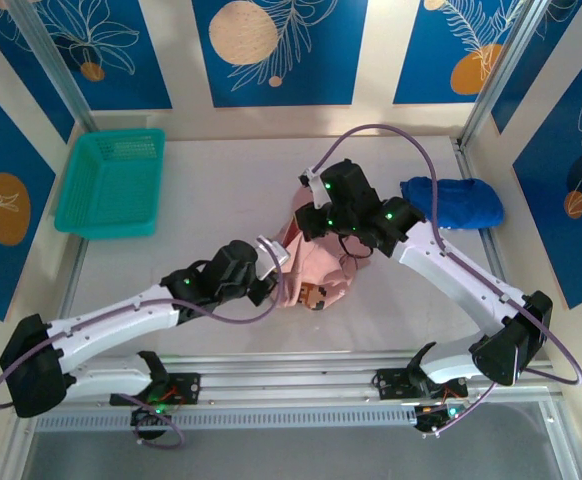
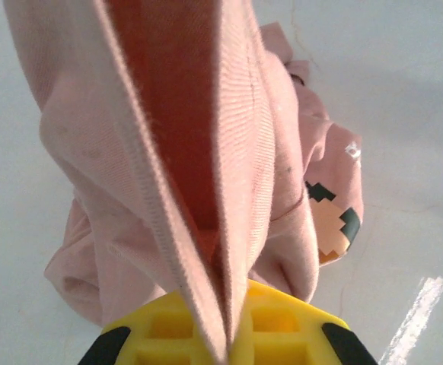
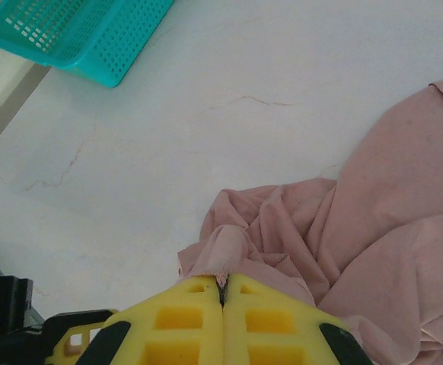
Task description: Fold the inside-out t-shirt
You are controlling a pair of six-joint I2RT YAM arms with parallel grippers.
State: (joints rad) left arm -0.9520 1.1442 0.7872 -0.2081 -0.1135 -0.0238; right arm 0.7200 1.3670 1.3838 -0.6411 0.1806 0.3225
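Currently my left tool point(image 2: 223, 328) pinches a hemmed fold of the pink t-shirt point(image 1: 316, 263); my right tool point(image 3: 223, 290) is clamped on another edge. T-shirt lies bunched mid-frame on the desk point(image 1: 201, 205).

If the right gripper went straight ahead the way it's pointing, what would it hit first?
The pink t-shirt: the right gripper is shut on a fold of it, with bunched cloth right at its tips. Beyond that seems bare table, though depth is unclear.
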